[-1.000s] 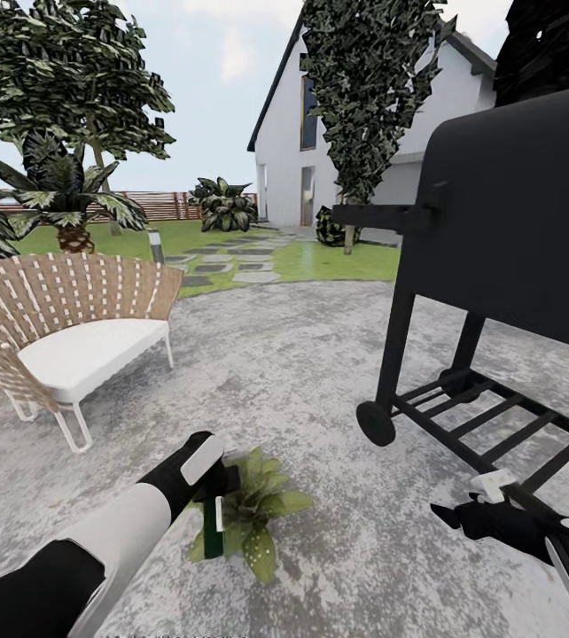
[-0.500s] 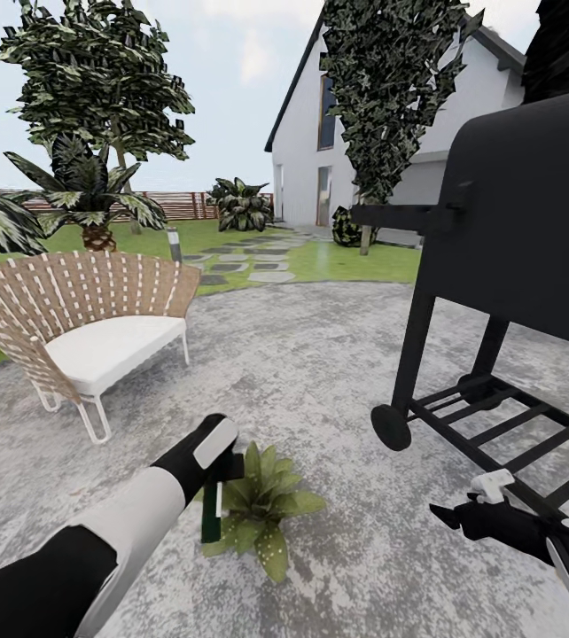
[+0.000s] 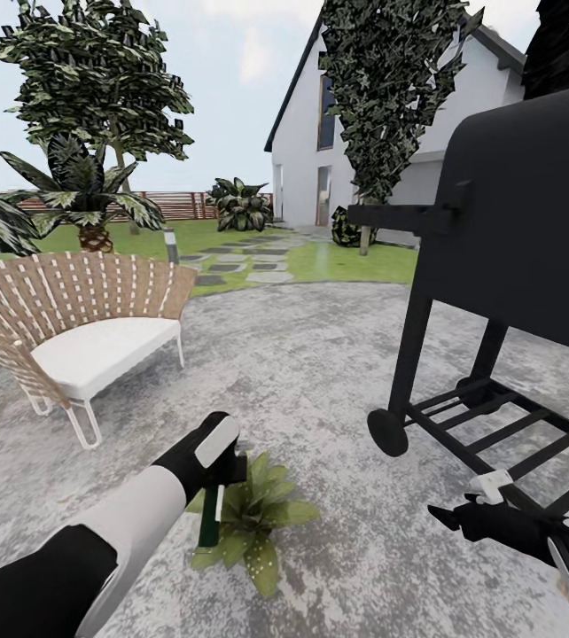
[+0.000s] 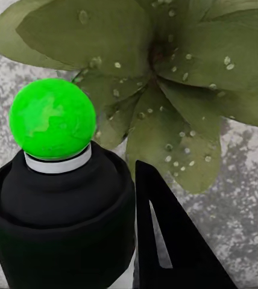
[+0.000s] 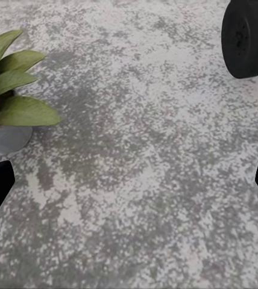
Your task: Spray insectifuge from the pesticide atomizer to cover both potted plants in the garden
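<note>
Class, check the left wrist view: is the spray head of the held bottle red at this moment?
No: the dark bottle's ball-shaped spray head is bright green, above a white ring, over the speckled broad-leaved potted plant.

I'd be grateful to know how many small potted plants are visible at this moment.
1: the potted plant sits on the patio beside the atomizer held in the left gripper. A second may lie outside these views.

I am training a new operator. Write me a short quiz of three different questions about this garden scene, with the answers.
1. True or false: the left gripper holds the pesticide atomizer over the speckled potted plant.
2. What stands on the patio nearest the right gripper? A) wicker chair B) black grill C) lamp post
3. Fill in: in the left wrist view, the atomizer's spray head is bright ____.

Key: 1 true; 2 B, the black grill; 3 green.
</note>
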